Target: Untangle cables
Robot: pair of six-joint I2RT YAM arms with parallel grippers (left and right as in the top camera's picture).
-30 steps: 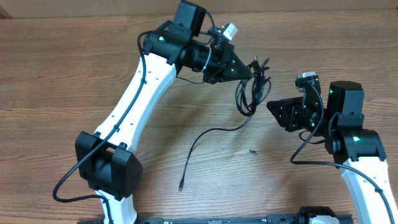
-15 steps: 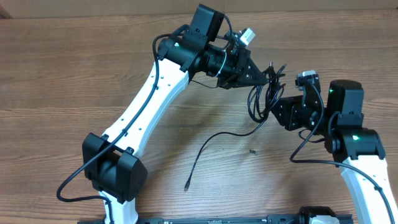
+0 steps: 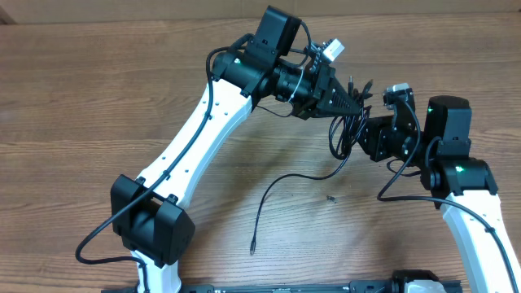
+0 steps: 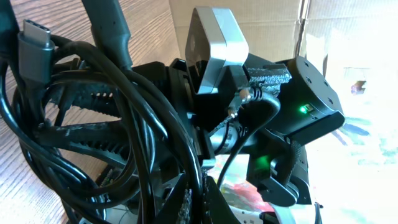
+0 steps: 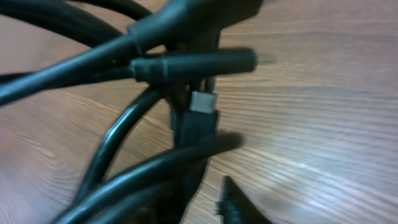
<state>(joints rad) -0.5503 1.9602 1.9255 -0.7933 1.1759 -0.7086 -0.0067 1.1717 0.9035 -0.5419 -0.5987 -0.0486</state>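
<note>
- cables (image 3: 343, 134): thin black cords in a tangled, looping bundle, raised, right of centre.
- loose strand (image 3: 281, 181): trails from the bundle toward 7 o'clock, lying flat, ending in a small plug (image 3: 252, 251).
- usb-c plug (image 4: 34, 43): grey, atop the bundle.

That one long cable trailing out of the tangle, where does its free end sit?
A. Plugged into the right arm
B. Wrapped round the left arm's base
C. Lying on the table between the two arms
C: the strand runs down from the cables to a plug lying on the table.
</note>
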